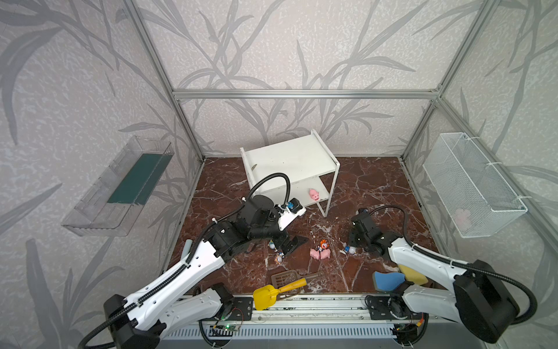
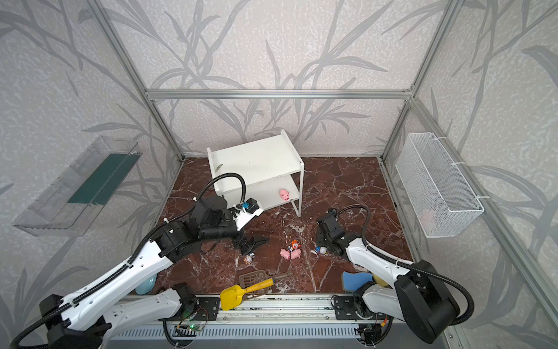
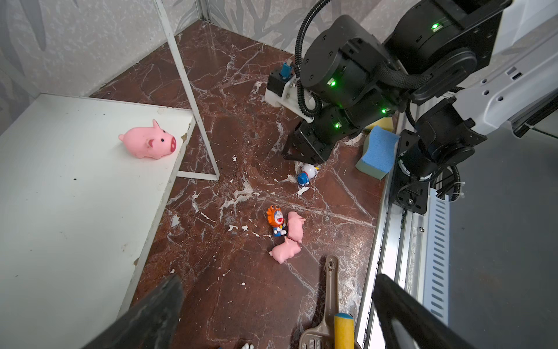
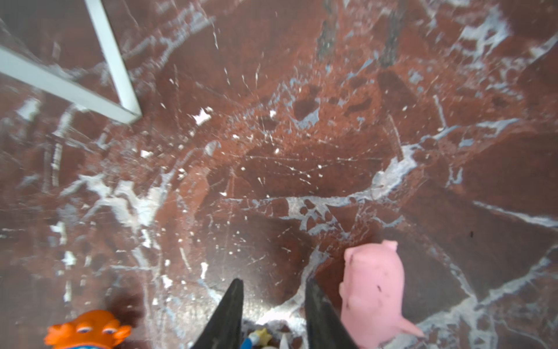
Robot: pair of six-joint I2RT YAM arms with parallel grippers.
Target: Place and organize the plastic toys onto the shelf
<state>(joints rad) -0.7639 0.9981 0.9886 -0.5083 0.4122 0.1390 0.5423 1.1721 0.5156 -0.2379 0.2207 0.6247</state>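
The right gripper hangs low over the marble surface, jaws parted with a white-capped figurine between them. The left gripper hovers nearby, jaws wide open. One pink pig stands on the lower board of the shelf. Two pigs and an orange-maned figurine lie together between the grippers.

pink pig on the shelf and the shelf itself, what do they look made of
The pig looks like soft matte rubber or vinyl: a rounded, seamless moulded body with painted eyes and snout. The shelf is probably white-coated fibreboard: chips along its edge expose a brown core. Its thin legs look like painted metal, though that is uncertain.
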